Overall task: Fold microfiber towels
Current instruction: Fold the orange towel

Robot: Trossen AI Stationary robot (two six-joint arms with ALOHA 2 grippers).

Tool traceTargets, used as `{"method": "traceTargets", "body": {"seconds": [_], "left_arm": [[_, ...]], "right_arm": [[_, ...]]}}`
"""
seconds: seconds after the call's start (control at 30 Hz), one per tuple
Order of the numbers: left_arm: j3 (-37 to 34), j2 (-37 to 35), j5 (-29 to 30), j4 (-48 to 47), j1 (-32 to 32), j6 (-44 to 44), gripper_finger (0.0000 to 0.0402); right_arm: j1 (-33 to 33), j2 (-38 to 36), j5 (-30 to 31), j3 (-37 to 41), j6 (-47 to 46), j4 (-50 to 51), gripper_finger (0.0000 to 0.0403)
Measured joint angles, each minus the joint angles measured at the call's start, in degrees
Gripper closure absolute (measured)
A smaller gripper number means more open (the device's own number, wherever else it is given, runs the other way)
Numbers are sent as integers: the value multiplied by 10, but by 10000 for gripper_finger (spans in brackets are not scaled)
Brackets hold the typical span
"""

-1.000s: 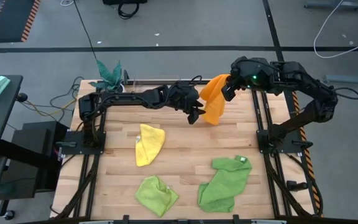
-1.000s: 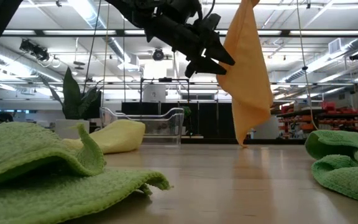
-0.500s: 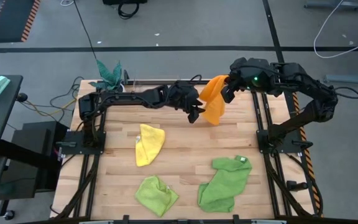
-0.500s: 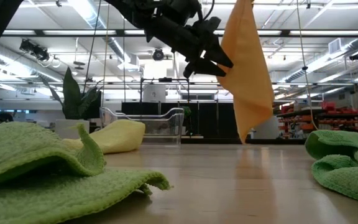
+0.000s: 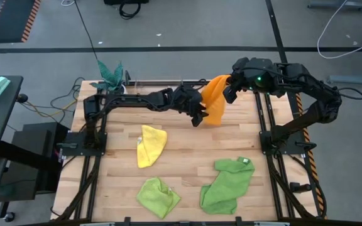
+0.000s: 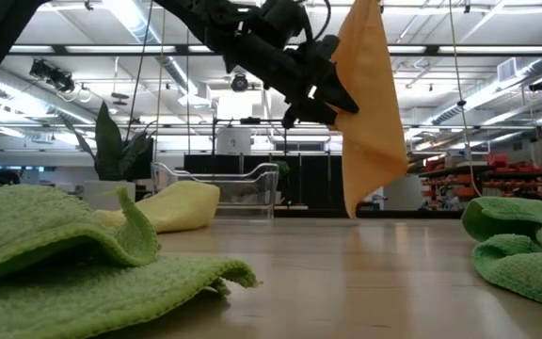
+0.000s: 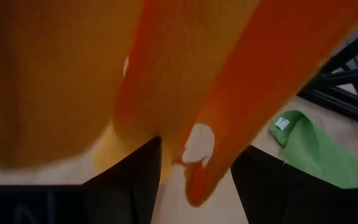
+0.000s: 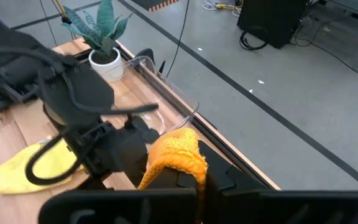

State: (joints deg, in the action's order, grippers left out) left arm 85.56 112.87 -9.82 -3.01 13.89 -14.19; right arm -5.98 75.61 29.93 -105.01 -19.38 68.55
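Right claw point(image 5: 230, 88) is up over the far right part of the tabletop point(image 5: 187, 157), fingers together and clamped on the top corner of the orange towel point(image 5: 215, 99). Towel hangs free below it, clear of the wood; in the low view it drops as a long drape point(image 6: 370, 104) with its bottom tip just above the surface.

Left claw point(image 5: 199, 114) is reached across from the far left, right up against the left edge of the hanging orange towel, fingers spread apart. Left wrist view shows orange cloth point(image 7: 185, 81) filling the frame with a fold hanging down between the two dark fingers point(image 7: 129, 180); not pinched.

Yellow towel point(image 5: 149, 144) lies crumpled left of centre on the tabletop. Lime green towel point(image 5: 158, 194) bunched at the near edge, left of middle. Larger mid-green towel point(image 5: 228, 185) lies near right, white tag point(image 5: 244, 161) at its far corner. All three well apart from both claws.

Plant point(image 5: 110, 73) in white pot at the far left corner, next to a clear plastic bin point(image 6: 224, 179).
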Motion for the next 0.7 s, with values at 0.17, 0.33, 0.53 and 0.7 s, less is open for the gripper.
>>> {"method": "traceTargets", "body": {"seconds": [0.17,0.33,0.53,0.7], "left_arm": [[0,8,-6,4,-4,3,220],[0,8,-5,19,-3,-2,268],[0,7,-6,25,-6,-2,372],[0,7,-6,24,-7,-26,388]], "right_arm": [[0,0,0,0,0,0,403],[0,0,0,0,0,1,403],[0,0,0,0,0,1,403],[-6,0,2,0,4,15,403]]}}
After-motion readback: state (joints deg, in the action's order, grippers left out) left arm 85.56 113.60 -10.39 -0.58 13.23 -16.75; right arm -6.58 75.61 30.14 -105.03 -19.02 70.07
